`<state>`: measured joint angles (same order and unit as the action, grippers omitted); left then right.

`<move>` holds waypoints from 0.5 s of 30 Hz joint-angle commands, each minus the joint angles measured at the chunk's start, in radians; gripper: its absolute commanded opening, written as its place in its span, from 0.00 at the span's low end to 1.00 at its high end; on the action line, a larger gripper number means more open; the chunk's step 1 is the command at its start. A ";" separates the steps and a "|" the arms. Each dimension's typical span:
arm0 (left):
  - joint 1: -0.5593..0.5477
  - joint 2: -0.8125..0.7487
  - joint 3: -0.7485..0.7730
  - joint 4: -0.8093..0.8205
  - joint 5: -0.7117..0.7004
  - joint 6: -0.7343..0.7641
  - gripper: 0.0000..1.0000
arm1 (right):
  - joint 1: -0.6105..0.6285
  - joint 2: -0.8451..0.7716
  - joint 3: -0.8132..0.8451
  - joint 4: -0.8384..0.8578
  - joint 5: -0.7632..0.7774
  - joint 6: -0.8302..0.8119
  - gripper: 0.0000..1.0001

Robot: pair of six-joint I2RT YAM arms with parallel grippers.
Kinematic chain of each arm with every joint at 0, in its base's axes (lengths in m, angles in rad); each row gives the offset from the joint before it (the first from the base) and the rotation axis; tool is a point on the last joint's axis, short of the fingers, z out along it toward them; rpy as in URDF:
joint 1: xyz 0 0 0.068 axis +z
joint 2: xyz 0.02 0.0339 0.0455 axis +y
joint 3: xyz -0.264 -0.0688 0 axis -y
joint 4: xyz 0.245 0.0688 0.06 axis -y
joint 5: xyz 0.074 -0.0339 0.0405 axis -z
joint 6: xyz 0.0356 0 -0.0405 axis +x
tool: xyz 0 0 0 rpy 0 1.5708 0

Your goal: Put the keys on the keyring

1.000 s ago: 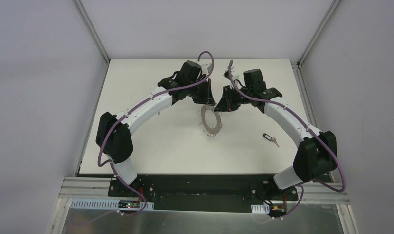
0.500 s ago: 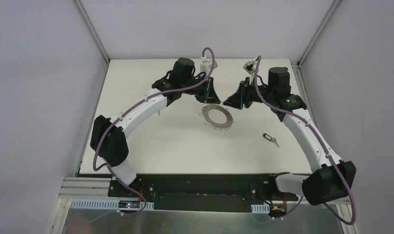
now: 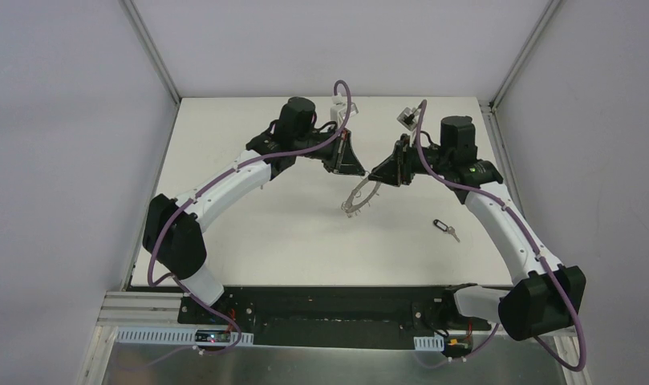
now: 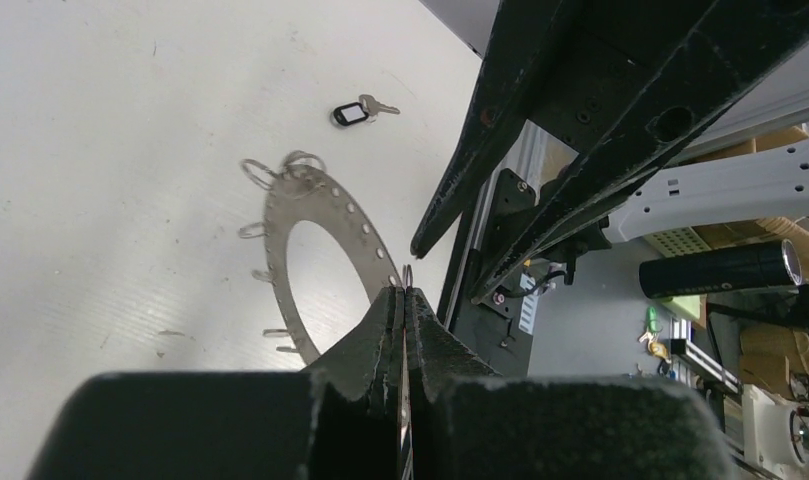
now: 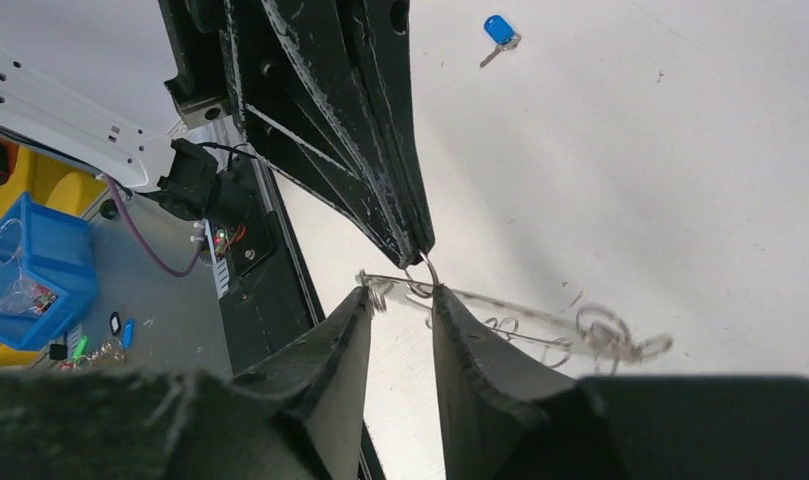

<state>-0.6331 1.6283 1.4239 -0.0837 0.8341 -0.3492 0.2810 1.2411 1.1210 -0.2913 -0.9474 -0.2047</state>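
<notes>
Down past the table's near edge, a blue bin, contents too blurred to name. Between grey walls, on white: keyring tilted, one rim raised in left gripper, fingers clamped together on it. Right gripper fingers apart, flanking a loop there. Black key and blue key flat, well apart, open room around both.

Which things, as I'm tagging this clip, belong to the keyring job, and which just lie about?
Job: keyring, black key, blue key, left gripper, right gripper.
Lying about: blue bin, black cylinder, both off the table.
</notes>
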 commanded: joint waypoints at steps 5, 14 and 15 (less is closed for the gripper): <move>0.009 -0.061 -0.009 0.081 0.060 -0.022 0.00 | -0.004 0.001 -0.034 0.084 -0.081 -0.010 0.28; 0.009 -0.062 -0.020 0.120 0.081 -0.027 0.00 | -0.005 0.013 -0.038 0.107 -0.063 0.001 0.34; 0.009 -0.062 -0.020 0.120 0.085 -0.027 0.00 | -0.004 0.015 -0.038 0.109 -0.064 0.001 0.34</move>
<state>-0.6331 1.6226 1.4071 -0.0330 0.8673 -0.3592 0.2798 1.2583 1.0813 -0.2344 -0.9848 -0.2020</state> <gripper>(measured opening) 0.006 0.336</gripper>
